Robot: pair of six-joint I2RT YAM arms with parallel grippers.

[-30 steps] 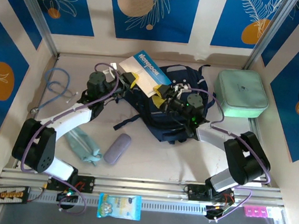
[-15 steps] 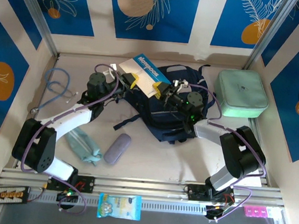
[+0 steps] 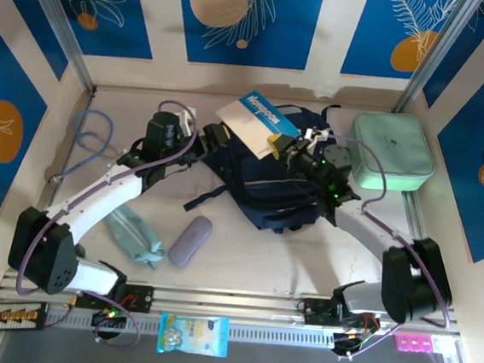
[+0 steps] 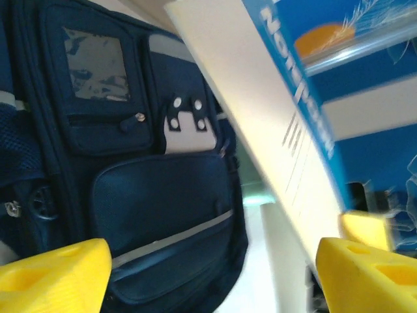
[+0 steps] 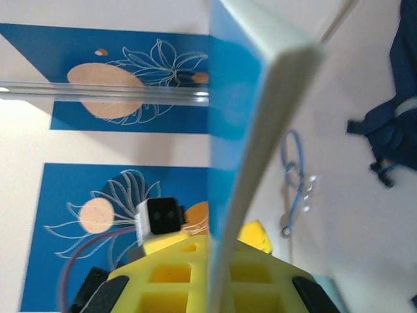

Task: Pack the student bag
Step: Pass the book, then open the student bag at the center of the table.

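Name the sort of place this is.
Probably a robot data-collection cell: blue panels wall the table, the left arm and right arm are bolted to an aluminium rail, and a student bag lies staged.

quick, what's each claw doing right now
Left claw: open, fingers wide apart.
Right claw: closed on the notebook.

The student bag [image 3: 267, 192] takes the middle of the table [image 3: 319, 270]. The left arm [image 3: 108, 190] and right arm [image 3: 374, 233] angle in over it, and the notebook [image 3: 256, 121] tilts above its back edge, crowding any approach from above. The mint green zip case [image 3: 391, 151] blocks the back right corner. A teal cloth [image 3: 134, 233] and an oblong grey case [image 3: 190, 240] occupy the front left, and a blue cable [image 3: 92, 137] lies near the left wall. Bare table lies open in front of the bag, toward the right.
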